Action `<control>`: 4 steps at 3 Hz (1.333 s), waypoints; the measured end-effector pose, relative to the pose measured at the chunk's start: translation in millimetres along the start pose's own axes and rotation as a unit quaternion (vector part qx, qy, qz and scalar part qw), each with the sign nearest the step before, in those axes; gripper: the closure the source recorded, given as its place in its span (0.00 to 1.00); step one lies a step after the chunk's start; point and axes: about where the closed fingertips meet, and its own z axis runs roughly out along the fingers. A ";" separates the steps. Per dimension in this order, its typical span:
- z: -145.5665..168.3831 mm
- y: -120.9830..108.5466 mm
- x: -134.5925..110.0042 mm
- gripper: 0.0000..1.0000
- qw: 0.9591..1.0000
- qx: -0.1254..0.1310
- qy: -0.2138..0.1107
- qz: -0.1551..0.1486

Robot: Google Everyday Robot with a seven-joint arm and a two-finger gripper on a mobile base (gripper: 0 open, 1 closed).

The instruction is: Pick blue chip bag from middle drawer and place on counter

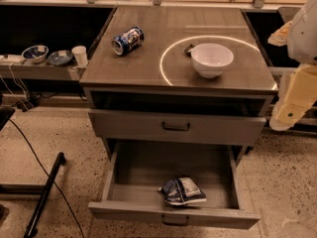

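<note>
The blue chip bag (pixel 182 191) lies crumpled near the front of the open middle drawer (pixel 173 214), which is pulled out at the bottom of the cabinet. The counter (pixel 148 58) carries a thin bright circle (pixel 166 58). My gripper (pixel 280 34) is at the right edge of the view, beside the counter's right front corner, high above the drawer and off to its right. It holds nothing that I can see. One of its open cream fingers (pixel 295 95) hangs down, to the right of the cabinet.
A blue-and-white drink can (pixel 128 40) lies on its side on the counter's left. A white bowl (pixel 212 59) stands inside the circle. The shallower drawer (pixel 176 127) above is shut. A side shelf (pixel 39 68) at left holds small bowls and a cup. A black stand (pixel 44 195) and cables are on the floor at left.
</note>
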 end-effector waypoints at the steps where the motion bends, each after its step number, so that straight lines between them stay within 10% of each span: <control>1: 0.0 0.0 0.0 0.00 1.000 0.000 0.000 0.000; 4: 59.2 24.1 -8.3 0.00 0.993 0.037 -0.070 -0.083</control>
